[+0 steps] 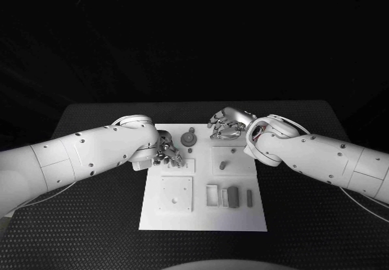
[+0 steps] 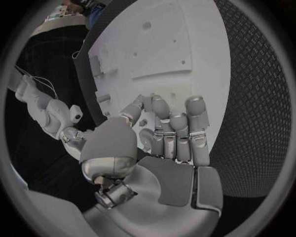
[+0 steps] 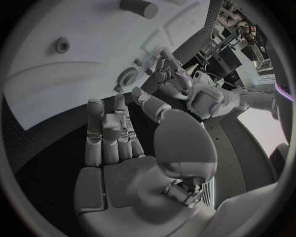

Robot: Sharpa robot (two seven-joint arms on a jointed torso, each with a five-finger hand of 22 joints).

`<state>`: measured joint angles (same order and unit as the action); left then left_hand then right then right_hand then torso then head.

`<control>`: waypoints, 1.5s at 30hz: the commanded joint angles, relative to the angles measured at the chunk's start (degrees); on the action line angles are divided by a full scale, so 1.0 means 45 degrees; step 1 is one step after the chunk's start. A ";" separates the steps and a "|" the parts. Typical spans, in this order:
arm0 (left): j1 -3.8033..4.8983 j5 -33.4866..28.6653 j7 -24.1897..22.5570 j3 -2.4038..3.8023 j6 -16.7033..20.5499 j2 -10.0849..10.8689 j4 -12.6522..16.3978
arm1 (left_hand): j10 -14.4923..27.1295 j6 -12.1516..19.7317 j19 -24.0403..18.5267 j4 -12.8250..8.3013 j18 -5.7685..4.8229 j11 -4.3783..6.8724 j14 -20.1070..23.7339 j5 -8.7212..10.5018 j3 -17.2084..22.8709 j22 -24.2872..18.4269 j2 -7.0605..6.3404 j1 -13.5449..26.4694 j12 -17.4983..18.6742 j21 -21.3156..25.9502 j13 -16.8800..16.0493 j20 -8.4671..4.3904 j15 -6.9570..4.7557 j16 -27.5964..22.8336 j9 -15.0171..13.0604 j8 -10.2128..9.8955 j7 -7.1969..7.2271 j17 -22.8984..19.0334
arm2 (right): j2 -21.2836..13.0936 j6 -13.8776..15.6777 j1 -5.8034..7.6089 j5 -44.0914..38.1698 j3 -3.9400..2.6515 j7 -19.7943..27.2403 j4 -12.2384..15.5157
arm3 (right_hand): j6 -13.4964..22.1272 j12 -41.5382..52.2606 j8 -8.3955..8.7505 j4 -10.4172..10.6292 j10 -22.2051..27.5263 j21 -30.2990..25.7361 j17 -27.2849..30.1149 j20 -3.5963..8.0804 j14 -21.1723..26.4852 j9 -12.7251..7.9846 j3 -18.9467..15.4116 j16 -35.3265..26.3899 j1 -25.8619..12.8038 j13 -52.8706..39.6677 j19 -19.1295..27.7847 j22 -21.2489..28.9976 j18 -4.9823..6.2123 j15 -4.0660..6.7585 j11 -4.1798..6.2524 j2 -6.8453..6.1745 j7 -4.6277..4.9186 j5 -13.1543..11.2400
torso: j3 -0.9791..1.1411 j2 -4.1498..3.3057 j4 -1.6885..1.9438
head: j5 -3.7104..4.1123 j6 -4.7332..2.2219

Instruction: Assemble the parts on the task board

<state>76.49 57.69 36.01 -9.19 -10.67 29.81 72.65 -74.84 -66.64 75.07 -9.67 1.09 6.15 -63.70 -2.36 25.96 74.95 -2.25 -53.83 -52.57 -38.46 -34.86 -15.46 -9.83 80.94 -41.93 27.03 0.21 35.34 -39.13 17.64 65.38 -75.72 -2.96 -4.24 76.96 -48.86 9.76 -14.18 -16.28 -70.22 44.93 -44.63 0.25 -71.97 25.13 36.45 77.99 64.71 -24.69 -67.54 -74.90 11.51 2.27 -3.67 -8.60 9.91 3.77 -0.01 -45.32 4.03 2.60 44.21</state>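
The white task board [image 1: 203,216] lies in the middle of the table, and the left wrist view shows it too [image 2: 160,44]. A grey gear-like disc [image 1: 189,138] [image 3: 128,76] sits near its far edge. A short grey peg [image 1: 223,165] [image 3: 140,7] stands in a square field right of centre. Grey bars [image 1: 233,197] lie in slots at the near right. My left hand [image 1: 168,153] [image 2: 169,140] hovers over the board's left side, fingers curled toward the thumb most likely holding a small item. My right hand [image 1: 227,124] [image 3: 117,138] hangs at the far edge beside the disc, holding nothing.
A square plate [image 1: 176,194] with small holes fills the board's near left. A small open recess [image 1: 185,165] lies just right of my left fingertips. Black table [image 1: 308,225] surrounds the board on all sides.
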 commanded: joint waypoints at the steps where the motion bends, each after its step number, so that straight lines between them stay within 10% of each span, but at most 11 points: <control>1: 0.0007 0.0408 -0.0095 -0.0003 -0.0030 -0.0055 0.0016 | -0.0111 -0.0140 0.0139 -0.0258 0.0450 0.0017 -0.0308 -0.0088 0.0282 0.0261 0.0300 -0.0230 -0.0056 -0.0087 -0.0014 -0.0099 -0.0417 0.0071 -0.0050 0.0046 -0.0015 0.0021 | 0.0010 -0.0154 -0.0009 -0.0015 0.0000 0.0088 0.0022 | 0.0021 -0.0064 -0.0069 0.0069 0.0030 -0.0050 0.0020 0.0087 0.0122 -0.0012 -0.0012 -0.0054 -0.0145 0.0004 -0.0021 -0.0227 0.0775 0.0006 -0.0093 0.0018 0.0091 0.0020 | 0.0002 -0.0002 0.0000 | 0.0002 0.0002; 45: -0.0008 0.0603 -0.0118 -0.0224 -0.0516 -0.0367 -0.0137 | -0.0152 -0.0180 0.0144 -0.0205 0.0447 0.0025 -0.0307 -0.0087 0.0266 0.0260 0.0244 -0.0147 -0.0095 -0.0141 -0.0060 -0.0084 -0.0413 0.0124 -0.0085 0.0085 0.0001 0.0083 | 0.0017 -0.0124 -0.0009 -0.0016 0.0000 0.0083 0.0041 | 0.0030 -0.0059 -0.0079 0.0058 0.0036 -0.0055 0.0022 0.0091 0.0124 -0.0020 0.0002 -0.0051 -0.0150 0.0000 -0.0028 -0.0231 0.0775 0.0007 -0.0093 0.0018 0.0092 0.0020 | 0.0009 0.0002 0.0003 | 0.0107 0.0137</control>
<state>76.48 61.01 35.65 -10.17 -11.77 28.29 71.97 -75.13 -66.98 75.50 -9.66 1.10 6.24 -63.89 -2.37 25.97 74.91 -2.25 -53.83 -52.79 -38.89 -35.06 -15.46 -10.06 81.16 -42.08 27.23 0.15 35.63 -39.09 17.63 65.38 -75.72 -2.95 -4.24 77.04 -48.78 9.76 -14.18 -16.28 -70.13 44.93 -44.61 0.28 -71.88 25.11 36.46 77.99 64.72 -24.69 -67.57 -74.90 11.51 2.36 -3.58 -8.60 9.99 3.77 0.02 -45.33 4.03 3.08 44.74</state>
